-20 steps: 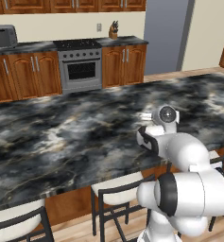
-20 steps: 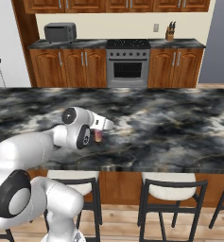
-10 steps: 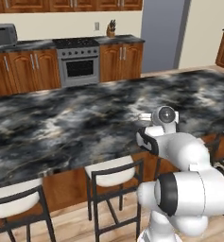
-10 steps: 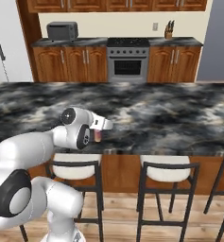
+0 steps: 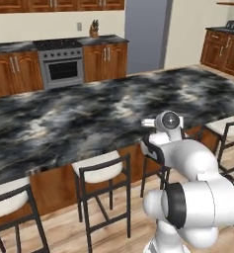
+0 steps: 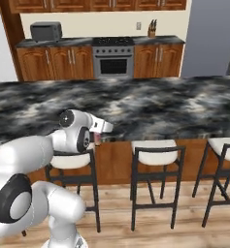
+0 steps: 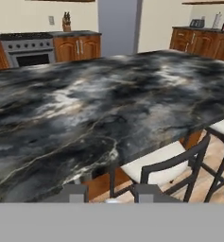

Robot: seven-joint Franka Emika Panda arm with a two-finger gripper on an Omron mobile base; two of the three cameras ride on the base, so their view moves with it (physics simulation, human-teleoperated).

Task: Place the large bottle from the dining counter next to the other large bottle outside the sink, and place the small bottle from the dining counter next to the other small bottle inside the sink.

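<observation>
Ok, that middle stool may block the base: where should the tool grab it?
On the stool, probably the thin dark back rail, from above on the robot's side: it is a slim free bar facing the aisle, while the cushioned seat is broad.

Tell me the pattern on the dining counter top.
Black-and-grey marbled stone with whitish veins on the dining counter, clearest in the hand view.

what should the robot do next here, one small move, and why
Probably drive the base away from the dining counter, arm tucked and grip unchanged. The gripper seems shut on a pinkish thing, likely the small bottle, at the counter's near edge just above the stools, so it should go to the sink side.
</observation>
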